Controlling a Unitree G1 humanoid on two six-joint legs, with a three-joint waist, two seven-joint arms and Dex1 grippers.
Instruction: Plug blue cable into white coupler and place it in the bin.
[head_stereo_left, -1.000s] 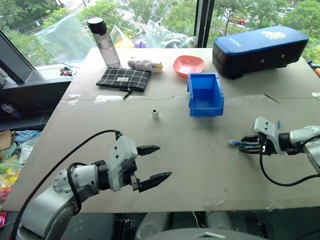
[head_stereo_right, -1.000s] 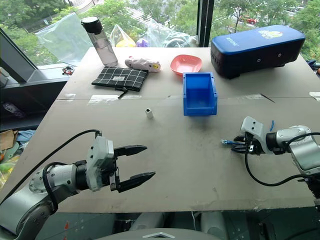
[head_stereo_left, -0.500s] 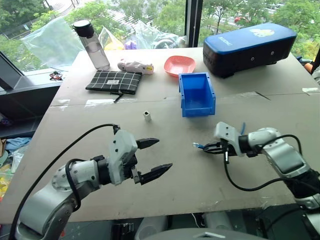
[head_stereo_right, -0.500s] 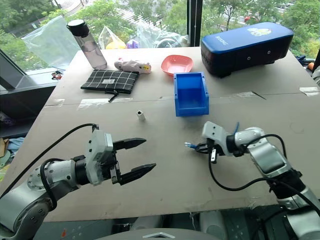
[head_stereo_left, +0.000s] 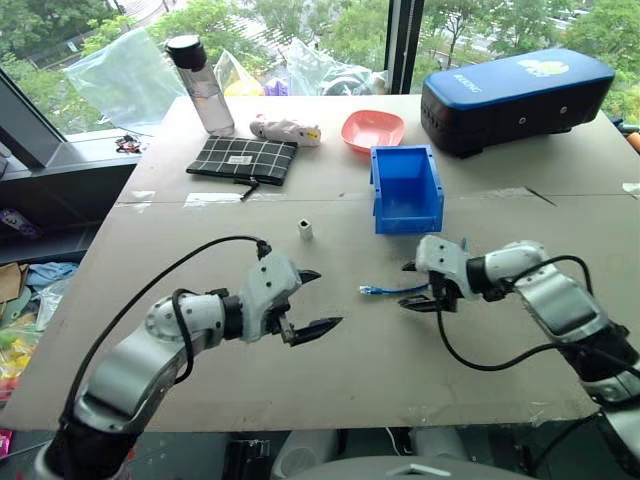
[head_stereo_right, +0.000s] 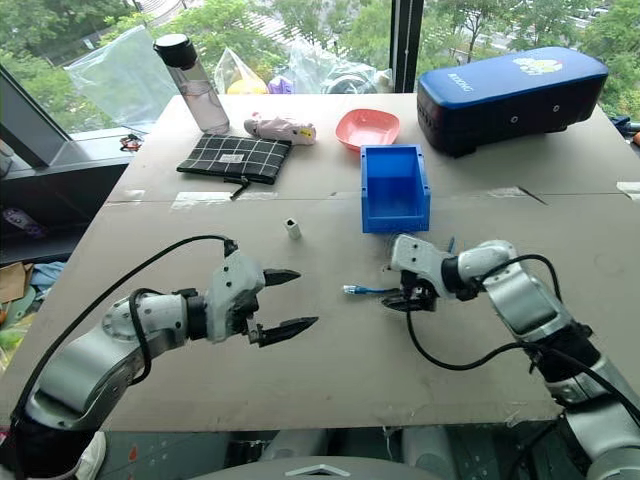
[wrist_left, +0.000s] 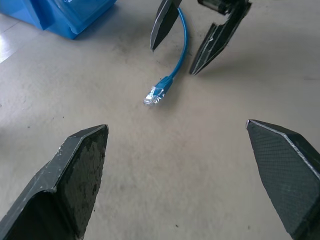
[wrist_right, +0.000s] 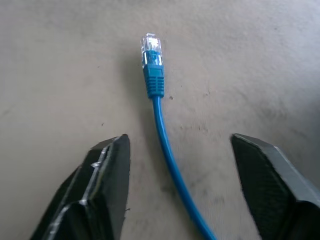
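Both grippers gape, right gripper (head_stereo_left: 420, 287) straddling the blue cable (head_stereo_left: 385, 291).

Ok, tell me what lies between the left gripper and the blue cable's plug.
Bare tabletop only. In the left wrist view nothing lies between the left gripper and the clear plug of the blue cable.
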